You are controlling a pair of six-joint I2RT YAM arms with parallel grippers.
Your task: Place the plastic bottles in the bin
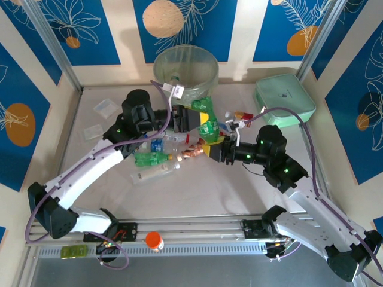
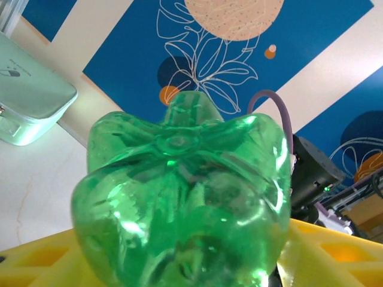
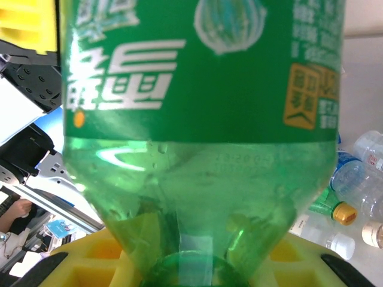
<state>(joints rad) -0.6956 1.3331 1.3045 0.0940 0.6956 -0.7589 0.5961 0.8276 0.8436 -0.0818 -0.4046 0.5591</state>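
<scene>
Between the two grippers, just in front of the bin (image 1: pixel 206 78), a green plastic bottle (image 1: pixel 208 127) is held off the table (image 1: pixel 209 191); the bin stands at the far middle of the table, round and translucent, and the bottle is just short of its near wall, not over its rim.

The right gripper (image 1: pixel 211 144) is clamped narrow on the bottle's neck end; in the right wrist view its yellow fingers (image 3: pixel 90 257) sit on either side of the neck, with the green label and its white lettering above them.

The left gripper (image 1: pixel 202 112) comes in from the bin side and has the bottle's lobed base between its own yellow fingers (image 2: pixel 36 263); whether they press the plastic or stand just off it, I cannot tell.

Near the middle of the table, beside the left arm, more plastic bottles lie in a loose heap: a green one on its side (image 1: pixel 149 159); a clear one with a blue band (image 1: pixel 157 145); another clear one nearer the arms (image 1: pixel 154 173); a crushed copper-coloured one (image 1: pixel 192 153) just beside the right gripper; the right wrist view also catches a green bottle with a yellow cap (image 3: pixel 344 212).

A mint-green lidded box (image 1: pixel 284 98) sits at the far right, well apart from the bin; flat clear packets (image 1: pixel 106 106) lie at the far left; a small orange-capped thing (image 1: pixel 154 240) rests on the near rail between the arm bases.
</scene>
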